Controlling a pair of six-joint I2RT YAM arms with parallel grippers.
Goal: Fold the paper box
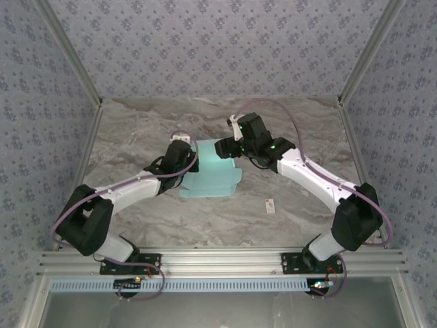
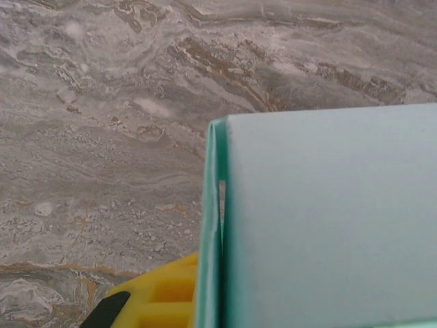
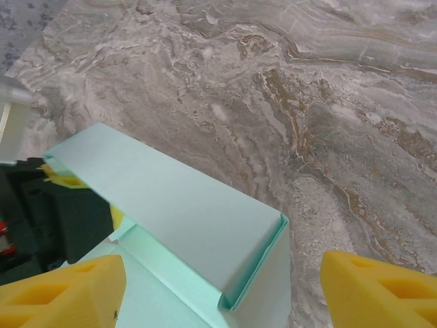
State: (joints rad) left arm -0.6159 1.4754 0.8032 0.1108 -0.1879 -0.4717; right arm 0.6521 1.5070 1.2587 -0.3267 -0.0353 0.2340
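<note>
The paper box (image 1: 208, 174) is pale turquoise card, partly folded, lying mid-table with one panel raised. My left gripper (image 1: 180, 153) is at its left edge and shut on a folded side wall. In the left wrist view one yellow finger (image 2: 160, 297) presses against the doubled card edge (image 2: 213, 225); the other finger is hidden behind the paper box (image 2: 328, 219). My right gripper (image 1: 229, 147) hovers over the box's far right corner, open. Its yellow fingertips (image 3: 379, 290) stand wide either side of the raised panel (image 3: 177, 205) without touching it.
A tiny white tag (image 1: 270, 205) lies on the marble table (image 1: 136, 123) to the right of the box. Patterned walls and aluminium posts (image 1: 87, 102) close in the left, back and right sides.
</note>
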